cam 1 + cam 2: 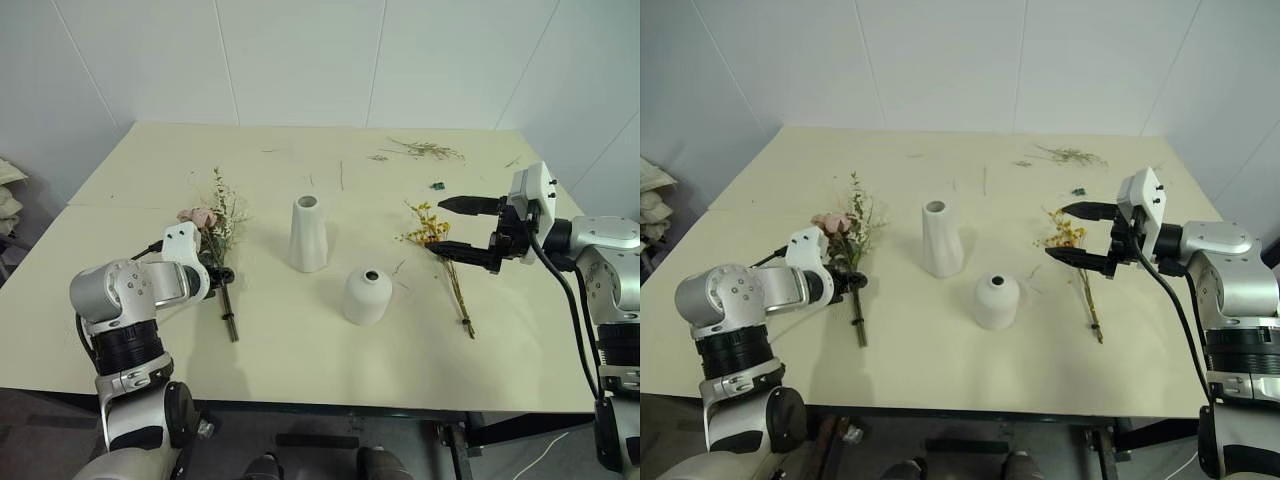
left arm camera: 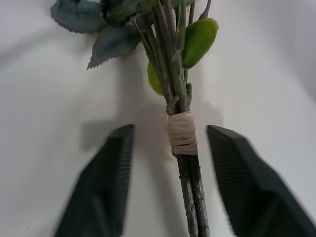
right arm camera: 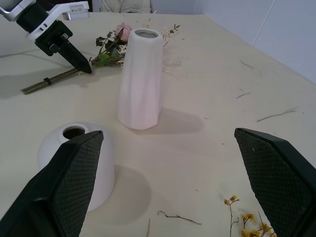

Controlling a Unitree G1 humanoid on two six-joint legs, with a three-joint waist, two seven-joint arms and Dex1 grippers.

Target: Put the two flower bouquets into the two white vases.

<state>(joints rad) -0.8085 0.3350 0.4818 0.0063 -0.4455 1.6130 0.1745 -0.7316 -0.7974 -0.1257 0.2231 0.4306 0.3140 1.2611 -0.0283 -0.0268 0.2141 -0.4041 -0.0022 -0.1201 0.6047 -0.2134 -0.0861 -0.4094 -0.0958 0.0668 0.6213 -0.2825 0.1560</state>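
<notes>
The pink rose bouquet [image 1: 210, 222] lies on the table's left part with its stems pointing toward me. My left gripper [image 1: 222, 275] is lowered over those stems; in the left wrist view its fingers [image 2: 111, 168] stand on either side of the taped stem bundle [image 2: 181, 134], with a gap on each side. The tall white vase [image 1: 308, 235] and the short rounded vase [image 1: 368, 296] stand upright mid-table. The yellow bouquet [image 1: 430, 228] lies to their right. My right gripper [image 1: 434, 225] hovers wide open well above its blossoms.
Loose dried twigs [image 1: 425, 150] and a small dark scrap [image 1: 438, 185] lie at the far right of the cream table [image 1: 300, 370]. A white wall rises behind the table's far edge. Folded cloth [image 1: 8, 200] shows beyond the left side.
</notes>
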